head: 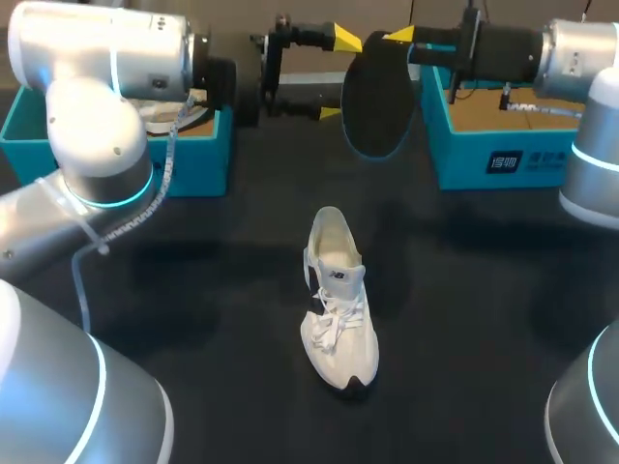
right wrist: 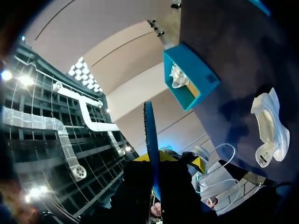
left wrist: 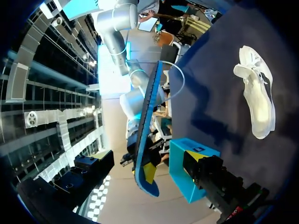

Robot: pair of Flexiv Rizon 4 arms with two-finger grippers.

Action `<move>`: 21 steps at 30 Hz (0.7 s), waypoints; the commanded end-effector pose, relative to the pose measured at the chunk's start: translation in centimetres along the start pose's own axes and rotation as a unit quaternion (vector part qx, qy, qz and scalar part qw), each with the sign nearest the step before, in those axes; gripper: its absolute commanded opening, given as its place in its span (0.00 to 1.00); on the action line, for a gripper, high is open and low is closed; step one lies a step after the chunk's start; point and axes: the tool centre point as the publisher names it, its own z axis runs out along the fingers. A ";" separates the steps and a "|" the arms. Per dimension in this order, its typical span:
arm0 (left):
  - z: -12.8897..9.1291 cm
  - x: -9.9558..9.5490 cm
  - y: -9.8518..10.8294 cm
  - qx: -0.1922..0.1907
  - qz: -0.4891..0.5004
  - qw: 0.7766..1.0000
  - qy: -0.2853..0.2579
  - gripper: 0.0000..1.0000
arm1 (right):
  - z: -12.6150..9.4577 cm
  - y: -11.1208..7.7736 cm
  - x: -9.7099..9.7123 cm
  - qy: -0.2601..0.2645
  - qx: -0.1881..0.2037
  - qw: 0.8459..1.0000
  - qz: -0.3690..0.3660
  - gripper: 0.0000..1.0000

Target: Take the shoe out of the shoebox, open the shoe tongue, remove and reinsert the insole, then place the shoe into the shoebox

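Dark matte table (head: pixel 484 338): right gripper (head: pixel 392 39) pinches thin oval insole (head: pixel 377 97).

room beside the shoe (head: pixel 338 314); boxes (head: pixel 484 159) and raised insole (head: pixel 377 97) crowd the back.

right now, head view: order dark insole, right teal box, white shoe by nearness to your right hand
1. Dark oval insole, held in the right hand.
2. Teal cardboard shoebox, on the table's right.
3. White laced shoe, mid-table.
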 end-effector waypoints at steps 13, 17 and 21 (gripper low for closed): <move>0.3 -0.3 -0.5 -0.015 0.011 0.999 -0.027 0.60 | 2.5 1.1 -0.6 -0.045 0.029 0.998 0.020 0.00; 0.5 -0.5 -0.6 -0.013 0.016 0.999 -0.028 0.42 | 3.0 0.9 -1.0 -0.055 0.034 0.998 0.029 0.00; 0.7 -0.6 -0.5 -0.013 0.019 0.999 -0.030 0.29 | 3.1 0.8 -1.2 -0.055 0.036 0.997 0.030 0.00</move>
